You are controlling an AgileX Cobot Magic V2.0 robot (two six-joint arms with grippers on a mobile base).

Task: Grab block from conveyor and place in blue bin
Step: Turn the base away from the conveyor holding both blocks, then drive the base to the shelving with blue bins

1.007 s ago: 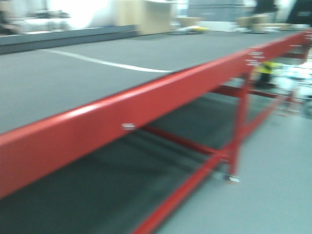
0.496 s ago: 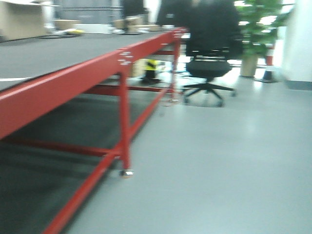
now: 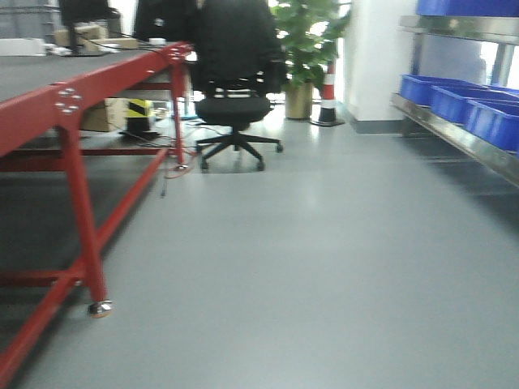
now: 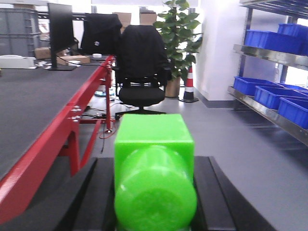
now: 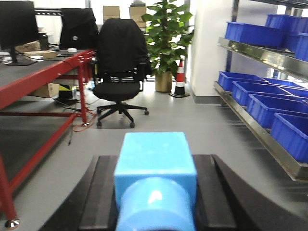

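The left fingers (image 4: 91,197) carry a bright green block (image 4: 154,139). It is a glossy cube with a round, barrel-like part on the side toward the camera. The right fingers (image 5: 98,192) carry a light blue block (image 5: 156,156) of the same form. Both blocks are off the conveyor (image 4: 33,101), in the air above the floor (image 3: 324,259), and not in any bin.

The conveyor stands at the left of the room. Its belt is wide, flat and dark grey, and it lies on a red metal frame. 1 small metal levelling foot is visible under the near leg. A dark monitor (image 4: 60,29) stands at the far end, and a cardboard box (image 3: 101,115) lies under the frame. To the right of the frame is a black office chair (image 3: 235,89). After it come a green plant (image 3: 304,36) in a pot and a red and white traffic cone (image 3: 328,89) beside a white wall. The floor is smooth, pale grey and a little shiny. At the far right a metal shelf (image 5: 260,53) holds rows of blue bins (image 5: 250,33) on at least 2 levels.

Both wrists are about level, and the fingers point forward along the room. On each arm the 2 black fingers are clamped on the block, 1 against its left flank and 1 against its right.
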